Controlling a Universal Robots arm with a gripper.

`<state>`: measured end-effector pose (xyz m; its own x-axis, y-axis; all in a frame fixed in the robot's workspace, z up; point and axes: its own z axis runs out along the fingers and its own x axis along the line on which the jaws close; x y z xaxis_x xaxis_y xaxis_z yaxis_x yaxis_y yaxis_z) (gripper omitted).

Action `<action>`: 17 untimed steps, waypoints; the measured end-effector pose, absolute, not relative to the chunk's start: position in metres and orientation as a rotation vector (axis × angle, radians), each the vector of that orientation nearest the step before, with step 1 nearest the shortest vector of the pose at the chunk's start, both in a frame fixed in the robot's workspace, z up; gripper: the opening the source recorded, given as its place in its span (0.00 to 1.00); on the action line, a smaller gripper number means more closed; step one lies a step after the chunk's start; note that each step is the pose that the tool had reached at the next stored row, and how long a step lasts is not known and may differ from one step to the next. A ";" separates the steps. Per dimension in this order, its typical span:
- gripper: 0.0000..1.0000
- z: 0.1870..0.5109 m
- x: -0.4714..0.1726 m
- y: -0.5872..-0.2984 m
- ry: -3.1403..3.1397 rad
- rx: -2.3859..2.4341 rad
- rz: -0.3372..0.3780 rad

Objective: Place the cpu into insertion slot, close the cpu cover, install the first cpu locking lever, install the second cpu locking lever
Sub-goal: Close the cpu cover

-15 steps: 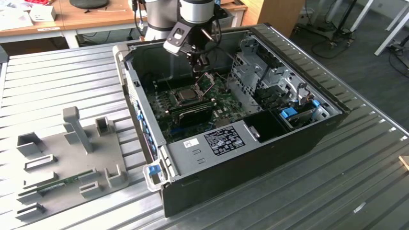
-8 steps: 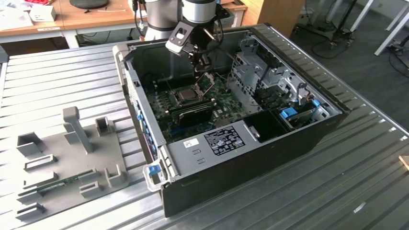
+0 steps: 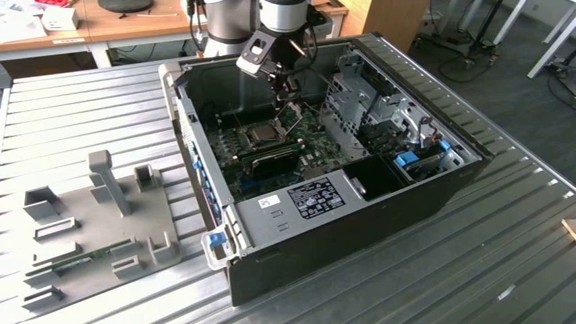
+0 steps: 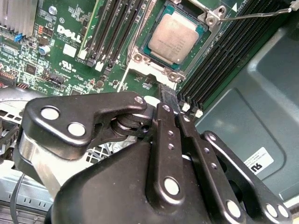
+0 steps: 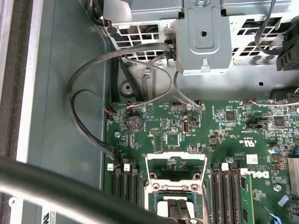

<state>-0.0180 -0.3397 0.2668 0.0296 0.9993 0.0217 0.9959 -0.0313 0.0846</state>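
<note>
Green circuit board [image 4: 60, 63], 1 cpu [image 4: 174, 38] inside 1 insertion slot [image 4: 145, 37], 1 gripper [image 4: 169, 95] nearby

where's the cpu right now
In the second wrist view the cpu sits in the insertion slot on the green board, between the long black memory slots, just beyond the claw.

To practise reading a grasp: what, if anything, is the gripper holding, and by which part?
Nothing that shows: in the second wrist view the gripper is shut with nothing caught in it. The cpu sits free in the insertion slot.
</note>
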 end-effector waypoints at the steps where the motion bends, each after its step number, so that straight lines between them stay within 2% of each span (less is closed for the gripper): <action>1: 0.10 0.267 -0.018 -0.340 2.154 2.221 0.115; 17: 0.10 0.267 -0.013 -0.340 2.154 2.221 0.115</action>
